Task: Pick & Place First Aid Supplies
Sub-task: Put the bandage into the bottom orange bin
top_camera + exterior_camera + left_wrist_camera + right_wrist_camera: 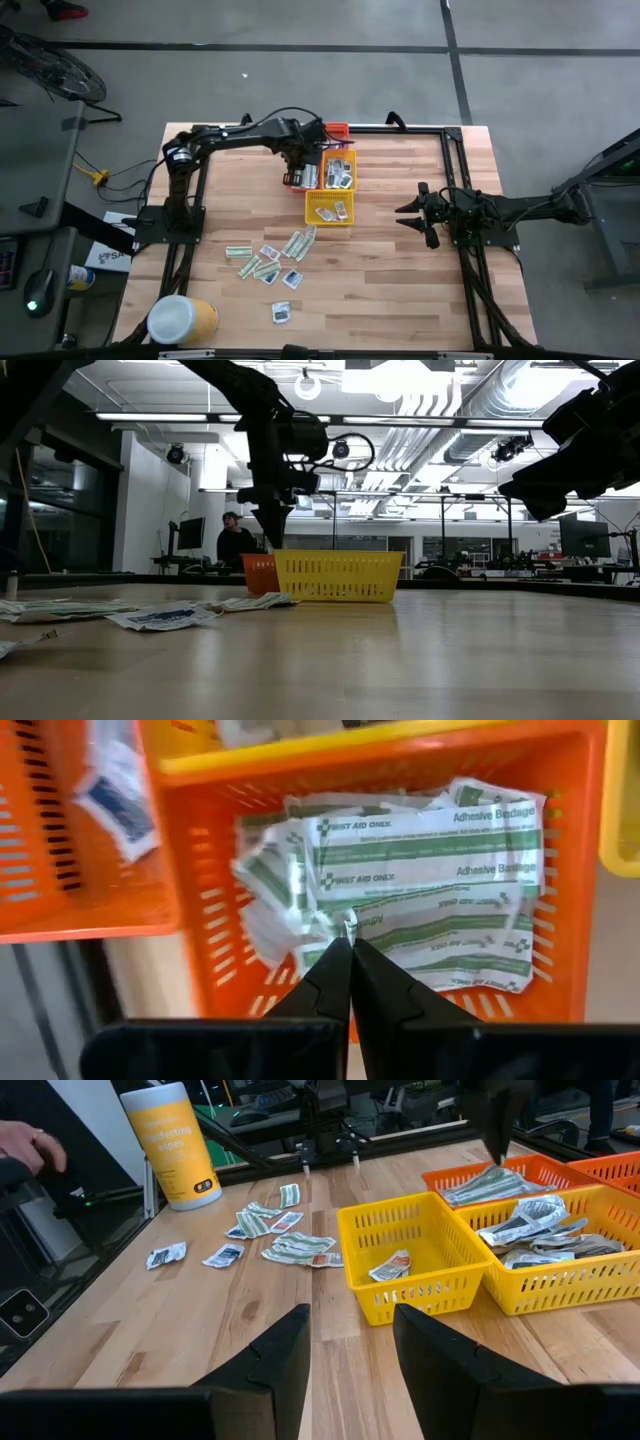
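My left hand (350, 945) sits w/ fingers pressed together, nothing between them, tips right over the green-and-white strips (430, 890) piled in an orange basket (220, 910); whether the tips touch the top strip I can't tell. From above, that hand (303, 160) is over the basket cluster at the far middle of the surface (400, 290).

Baskets: I count 4 from the right wrist cam, 2 yellow and 2 orange. The near yellow basket (420, 1270) has 1 or 2 packets, the second yellow basket (560, 1270) a heap of white ones. The other orange basket (60, 840) holds at least 1 white square w/ blue mark.

Loose packets (270, 258) lie scattered on the surface nearer the front, approx. 10, plus 1 apart (281, 313) near the front edge. One yellow tub (185, 320) w/ white lid lies at the front left corner.

My right hand (412, 215) waits to the right of the baskets, fingers partly open, empty.
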Robot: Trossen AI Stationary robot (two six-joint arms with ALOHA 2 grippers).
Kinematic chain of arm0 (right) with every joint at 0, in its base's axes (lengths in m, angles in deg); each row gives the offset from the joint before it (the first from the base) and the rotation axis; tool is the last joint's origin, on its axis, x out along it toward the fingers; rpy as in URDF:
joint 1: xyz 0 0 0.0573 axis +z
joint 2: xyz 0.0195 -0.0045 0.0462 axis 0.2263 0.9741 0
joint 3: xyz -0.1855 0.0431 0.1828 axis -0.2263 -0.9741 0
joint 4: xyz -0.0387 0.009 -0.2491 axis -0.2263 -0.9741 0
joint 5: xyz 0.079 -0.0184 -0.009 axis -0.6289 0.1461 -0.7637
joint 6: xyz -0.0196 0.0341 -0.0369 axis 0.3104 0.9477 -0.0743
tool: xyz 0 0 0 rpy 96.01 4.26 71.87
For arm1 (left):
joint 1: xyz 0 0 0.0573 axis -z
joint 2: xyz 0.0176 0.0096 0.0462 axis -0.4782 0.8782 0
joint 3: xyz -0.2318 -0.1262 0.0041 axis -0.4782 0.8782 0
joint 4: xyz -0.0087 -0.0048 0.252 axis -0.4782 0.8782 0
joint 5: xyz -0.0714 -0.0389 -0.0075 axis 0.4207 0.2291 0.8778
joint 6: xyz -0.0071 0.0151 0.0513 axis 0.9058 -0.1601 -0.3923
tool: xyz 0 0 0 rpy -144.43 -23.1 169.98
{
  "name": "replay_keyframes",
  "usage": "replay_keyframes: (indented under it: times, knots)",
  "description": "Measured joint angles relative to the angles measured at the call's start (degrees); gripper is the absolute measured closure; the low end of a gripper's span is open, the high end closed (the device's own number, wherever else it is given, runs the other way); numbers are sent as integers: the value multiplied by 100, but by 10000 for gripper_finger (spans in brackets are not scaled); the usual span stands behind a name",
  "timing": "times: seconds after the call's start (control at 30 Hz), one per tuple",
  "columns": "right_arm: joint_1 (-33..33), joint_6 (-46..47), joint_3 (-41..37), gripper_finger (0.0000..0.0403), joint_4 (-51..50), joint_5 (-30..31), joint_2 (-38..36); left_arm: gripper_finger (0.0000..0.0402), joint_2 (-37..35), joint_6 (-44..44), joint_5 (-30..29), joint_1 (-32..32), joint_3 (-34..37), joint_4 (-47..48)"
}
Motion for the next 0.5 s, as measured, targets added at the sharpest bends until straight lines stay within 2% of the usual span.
replay_keyframes:
  times: [0.1, 0.23, 0.5]
  knots:
    - [0, 2, 0, 263, 2, 0, 2, 387, 77, -104, 117, 0, 8, 95]
    - [0, 1, 1, 263, 1, -1, 1, 351, 146, -101, 146, 0, 11, 79]
    - [0, 1, 2, 263, 1, 0, 2, 279, 128, -101, -56, 0, 7, -33]
